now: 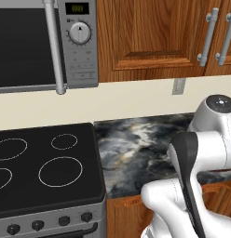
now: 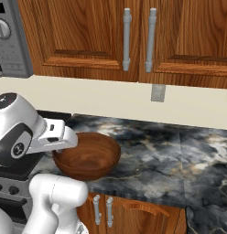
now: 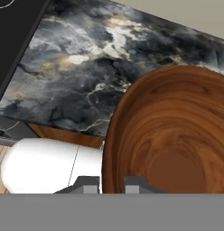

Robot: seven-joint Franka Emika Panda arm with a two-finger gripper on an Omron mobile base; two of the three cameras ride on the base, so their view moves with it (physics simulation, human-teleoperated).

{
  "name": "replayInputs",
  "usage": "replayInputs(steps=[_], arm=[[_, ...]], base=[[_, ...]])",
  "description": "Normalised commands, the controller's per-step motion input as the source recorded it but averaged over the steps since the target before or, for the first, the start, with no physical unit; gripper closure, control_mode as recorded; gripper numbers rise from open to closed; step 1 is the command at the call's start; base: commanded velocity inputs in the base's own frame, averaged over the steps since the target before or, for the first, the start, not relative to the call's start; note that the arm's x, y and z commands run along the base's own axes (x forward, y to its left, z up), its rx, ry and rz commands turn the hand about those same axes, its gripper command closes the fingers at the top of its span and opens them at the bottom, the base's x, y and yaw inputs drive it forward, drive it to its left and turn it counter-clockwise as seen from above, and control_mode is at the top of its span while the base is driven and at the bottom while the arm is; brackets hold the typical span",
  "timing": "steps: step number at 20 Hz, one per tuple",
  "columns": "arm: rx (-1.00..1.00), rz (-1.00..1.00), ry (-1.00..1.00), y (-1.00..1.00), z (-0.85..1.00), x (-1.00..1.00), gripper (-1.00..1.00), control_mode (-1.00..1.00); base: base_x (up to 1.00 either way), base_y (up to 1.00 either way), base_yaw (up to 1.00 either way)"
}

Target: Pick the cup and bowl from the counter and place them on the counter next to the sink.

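A round reddish-brown bowl point(image 2: 90, 157) sits low over the dark marbled counter point(image 2: 179, 155) near its front edge. In the hand view the bowl point(image 3: 177, 131) is large and close. Its left rim runs down between the two fingertips of my gripper point(image 3: 111, 182), which is shut on that rim. My white hand point(image 2: 58, 136) reaches the bowl's left edge in the right base view. Whether the bowl rests on the stone or hangs just above it I cannot tell. The cup and the sink are out of view.
A black glass stovetop point(image 1: 43, 162) borders the counter point(image 1: 136, 148) on the left, with a microwave point(image 1: 43, 42) above it. Brown wall cabinets point(image 2: 133, 36) hang over the counter, and a wall outlet point(image 2: 158, 93) sits on the backsplash. The marbled stone continues to the right of the bowl.
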Motion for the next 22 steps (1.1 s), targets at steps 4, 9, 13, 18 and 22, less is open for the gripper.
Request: replayInputs(steps=[4, 9, 13, 18, 22], arm=[[0.0, 0.0, 0.0, 0.0, 0.0, 0.0, 1.0, -1.0], [0.0, 0.0, 0.0, 0.0, 0.0, 0.0, 1.0, 1.0], [0.0, 0.0, 0.0, 0.0, 0.0, 0.0, 1.0, 1.0], [0.0, 0.0, 0.0, 0.0, 0.0, 0.0, 1.0, 1.0], [0.0, 0.0, 0.0, 0.0, 0.0, 0.0, 1.0, 1.0]], base=[[0.0, 0.0, 0.0], [-0.01, 0.0, 0.0], [-0.91, 0.28, 0.0], [-1.0, 0.45, 0.01], [-0.89, 0.98, 0.06]])
